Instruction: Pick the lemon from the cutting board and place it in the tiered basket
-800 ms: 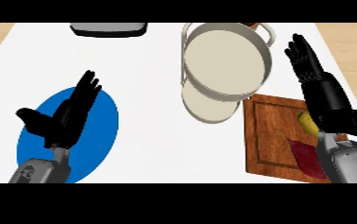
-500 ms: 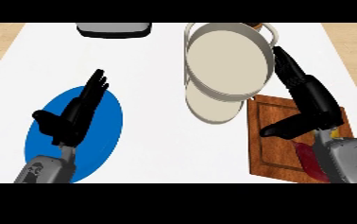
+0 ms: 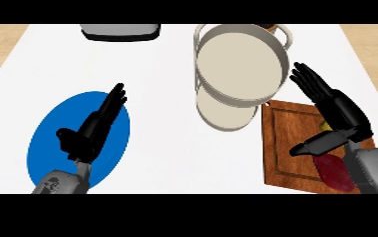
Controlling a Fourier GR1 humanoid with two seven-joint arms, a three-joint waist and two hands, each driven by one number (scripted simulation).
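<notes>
A wooden cutting board (image 3: 288, 146) lies at the lower right of the counter. My right hand (image 3: 336, 108) hovers over it, open, fingers straight and pointing up-left, thumb stretched out to the left. Only a small yellow sliver of the lemon (image 3: 325, 126) shows beside that hand's wrist; the rest is hidden. A dark red object (image 3: 334, 171) lies on the board near the forearm. The cream tiered basket (image 3: 240, 63) stands just up-left of the board, its lower tier (image 3: 221, 113) showing below. My left hand (image 3: 92, 128) rests open over a blue plate (image 3: 55, 141).
A grey and black appliance (image 3: 120, 31) sits at the counter's far edge, left of the basket. White counter top stretches between the blue plate and the basket. Wooden floor shows past both upper corners.
My right hand has moved down and right over the cutting board, away from the basket's rim. The view has shifted slightly; my left hand keeps its open pose over the blue plate.
</notes>
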